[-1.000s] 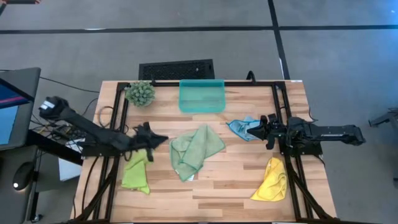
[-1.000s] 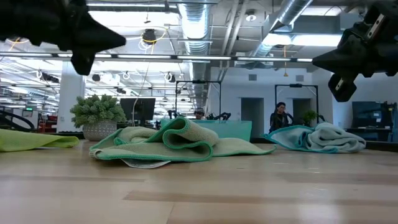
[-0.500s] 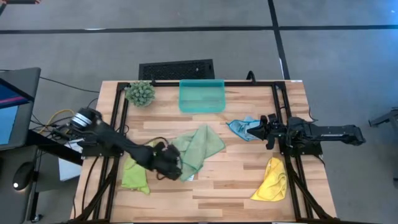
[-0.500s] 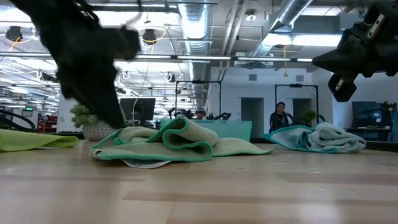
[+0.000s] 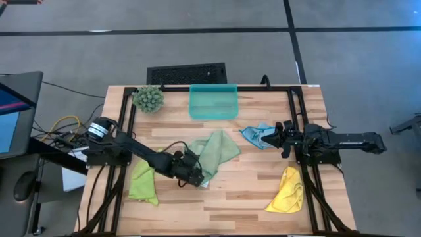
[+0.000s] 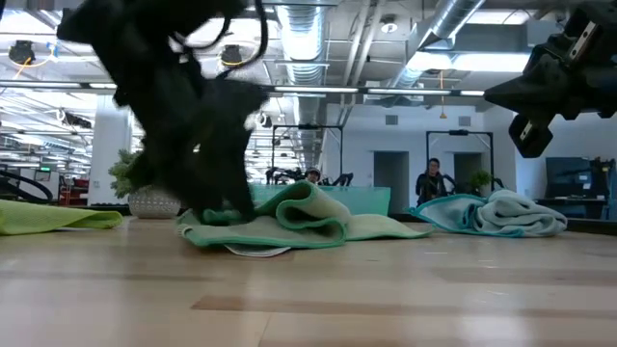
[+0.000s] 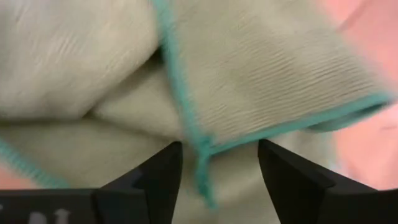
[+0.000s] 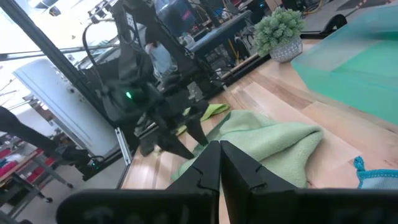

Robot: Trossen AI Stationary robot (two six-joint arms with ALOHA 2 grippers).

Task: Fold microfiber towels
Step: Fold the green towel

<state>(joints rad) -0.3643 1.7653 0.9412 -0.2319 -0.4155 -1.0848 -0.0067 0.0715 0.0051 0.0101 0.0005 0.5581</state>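
Note:
The pale sage green towel point(image 5: 220, 151) lies crumpled mid-table, with folds showing in the low view point(image 6: 308, 217). My left gripper point(image 5: 196, 178) is down at its near left part, open, and a teal-hemmed corner shows between the fingers in the left wrist view point(image 7: 219, 149). The lime green towel point(image 5: 143, 184) lies at the left, the light blue towel point(image 5: 255, 135) at the right and the yellow towel point(image 5: 287, 191) at the near right. My right gripper point(image 5: 279, 136) hangs shut above the table beside the light blue towel point(image 8: 219, 155). My left gripper comes down slanting from the table's left, its open fingers point(image 7: 161, 171) set against the sage towel's near left part. A teal-hemmed corner point(image 7: 205, 149) lies between them and nothing is pinched. The towel rests bunched on the table.
A teal plastic tray point(image 5: 213, 101) stands at the far middle and a spiky green plant ball point(image 5: 148, 99) at the far left. Black frame rails point(image 5: 128, 125) run along both table sides. Bare wood lies along the near edge. A person stands far off in the room point(image 6: 434, 183).
My left gripper has swung from above the lime green towel toward the table's right and down onto the sage towel, tipping steeply downward. The sage towel's left edge has slid to the right and bunched up, while its far right part has shifted slightly to the right too.

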